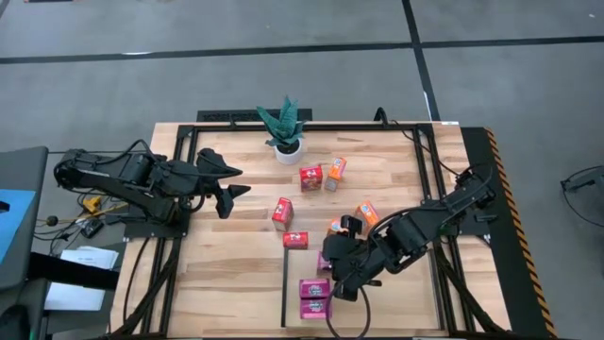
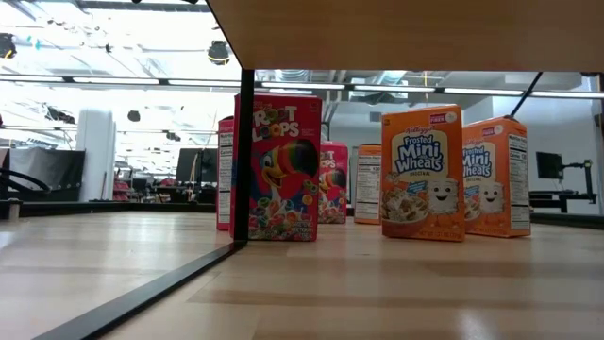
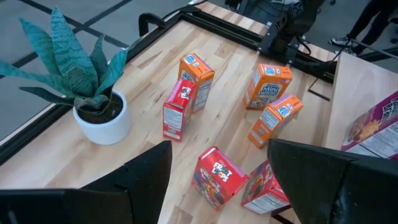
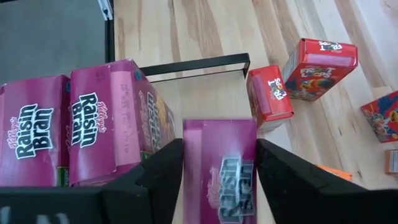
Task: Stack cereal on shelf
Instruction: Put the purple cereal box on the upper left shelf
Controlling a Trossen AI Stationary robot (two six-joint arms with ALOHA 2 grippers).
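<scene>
Two magenta cereal boxes (image 4: 34, 134) (image 4: 115, 118) sit side by side on the shelf (image 4: 205, 93), a light panel edged by a black strip. A third magenta box (image 4: 221, 168) sits beside them, between the fingers of my right gripper (image 4: 220, 180), which is open and slants down over it (image 1: 342, 269). Red boxes (image 1: 310, 177) (image 1: 281, 213) (image 1: 295, 240) and orange boxes (image 1: 336, 168) (image 1: 367, 213) are scattered mid-table. My left gripper (image 1: 238, 181) hangs open above the table's left part, holding nothing. My right gripper has its two fingers (image 4: 161, 177) close along the two long edges of the third magenta box's upper face (image 4: 193, 162), coming slanting from above. I cannot tell whether the fingers touch the box. The box rests on the shelf.
A potted green plant (image 1: 286, 127) stands at the table's far edge. A black frame (image 1: 189, 132) runs around the tabletop. Bare wood lies left of the shelf's strip (image 1: 285, 283), near the front edge. In the low view red (image 2: 283, 165) and orange (image 2: 422, 172) boxes stand upright.
</scene>
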